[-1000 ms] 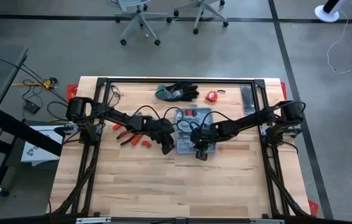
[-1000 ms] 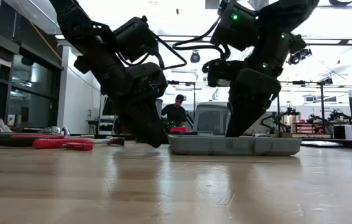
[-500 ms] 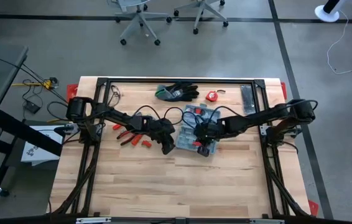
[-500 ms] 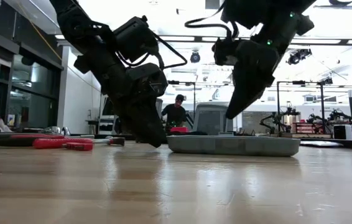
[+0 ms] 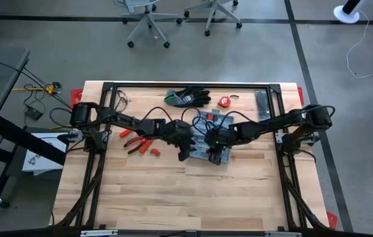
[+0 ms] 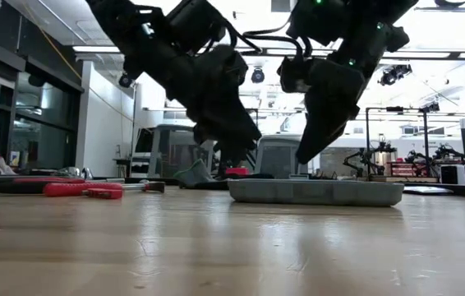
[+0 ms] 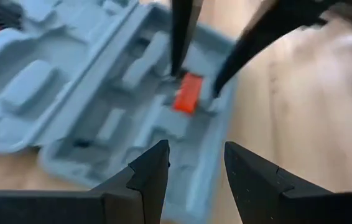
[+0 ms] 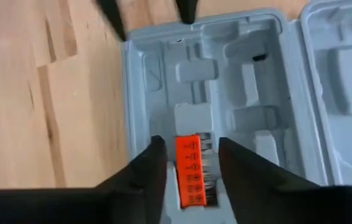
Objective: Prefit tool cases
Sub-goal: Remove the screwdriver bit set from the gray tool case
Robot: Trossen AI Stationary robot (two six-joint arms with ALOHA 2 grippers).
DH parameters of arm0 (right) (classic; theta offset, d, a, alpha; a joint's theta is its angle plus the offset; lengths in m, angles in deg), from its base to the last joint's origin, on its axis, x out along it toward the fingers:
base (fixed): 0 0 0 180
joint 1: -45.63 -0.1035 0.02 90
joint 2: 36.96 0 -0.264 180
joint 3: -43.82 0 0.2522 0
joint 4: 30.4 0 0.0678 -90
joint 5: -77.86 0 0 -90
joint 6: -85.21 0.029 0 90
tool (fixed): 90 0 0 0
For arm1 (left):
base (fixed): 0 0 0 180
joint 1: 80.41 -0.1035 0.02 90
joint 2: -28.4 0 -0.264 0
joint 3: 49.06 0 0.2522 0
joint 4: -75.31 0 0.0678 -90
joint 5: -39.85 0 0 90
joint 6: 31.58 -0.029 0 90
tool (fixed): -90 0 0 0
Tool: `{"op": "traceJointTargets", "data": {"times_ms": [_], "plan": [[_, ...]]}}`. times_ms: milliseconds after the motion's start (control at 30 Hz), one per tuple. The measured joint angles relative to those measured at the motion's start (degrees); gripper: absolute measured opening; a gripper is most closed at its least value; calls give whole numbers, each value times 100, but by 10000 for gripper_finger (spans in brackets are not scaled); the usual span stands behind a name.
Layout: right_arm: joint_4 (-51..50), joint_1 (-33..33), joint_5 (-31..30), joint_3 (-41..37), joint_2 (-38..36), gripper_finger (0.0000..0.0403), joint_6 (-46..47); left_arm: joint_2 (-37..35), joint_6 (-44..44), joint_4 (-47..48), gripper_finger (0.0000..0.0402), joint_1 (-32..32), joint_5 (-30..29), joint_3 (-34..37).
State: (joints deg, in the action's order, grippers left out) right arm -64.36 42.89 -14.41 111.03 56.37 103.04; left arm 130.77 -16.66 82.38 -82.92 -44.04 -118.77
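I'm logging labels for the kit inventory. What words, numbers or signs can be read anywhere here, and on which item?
No words or numbers are readable.
Orange bit holder in the open tool case: a column of small dark round symbols, too blurred to read.
Paper beside the table: dark marks, too small to read.
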Motion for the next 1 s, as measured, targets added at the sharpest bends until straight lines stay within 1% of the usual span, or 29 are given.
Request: {"op": "traceJointTargets", "data": {"times_ms": [67, 167, 367, 567, 633, 667, 767, 800, 1000], "plan": [[0, -2, -10, 2, 47, 157, -53, 0, -146, 117, 149, -75, -99, 4], [25, -2, -11, 2, 194, 164, -100, 41, -343, 171, 149, -190, -109, 4], [68, 0, 153, 4, 598, 165, -22, 409, -326, -20, 149, -348, 314, -27], [138, -10, 234, 37, 887, 165, 40, 728, -649, -57, 149, -229, 387, -413], [58, -16, 136, 37, 929, 155, 150, 865, -622, 4, 149, -225, 384, -519], [33, -19, 125, 37, 933, 144, 163, 938, -597, 31, 149, -227, 383, -559], [-37, -51, 99, 37, 935, 85, 162, 1156, -422, 76, 149, -215, 446, -616], [-35, -71, 87, 37, 937, 71, 142, 1220, -361, 46, 149, -211, 507, -630], [-12, -170, 77, 22, 881, 70, 321, 1386, -194, 129, 149, -103, 559, -635]]}}
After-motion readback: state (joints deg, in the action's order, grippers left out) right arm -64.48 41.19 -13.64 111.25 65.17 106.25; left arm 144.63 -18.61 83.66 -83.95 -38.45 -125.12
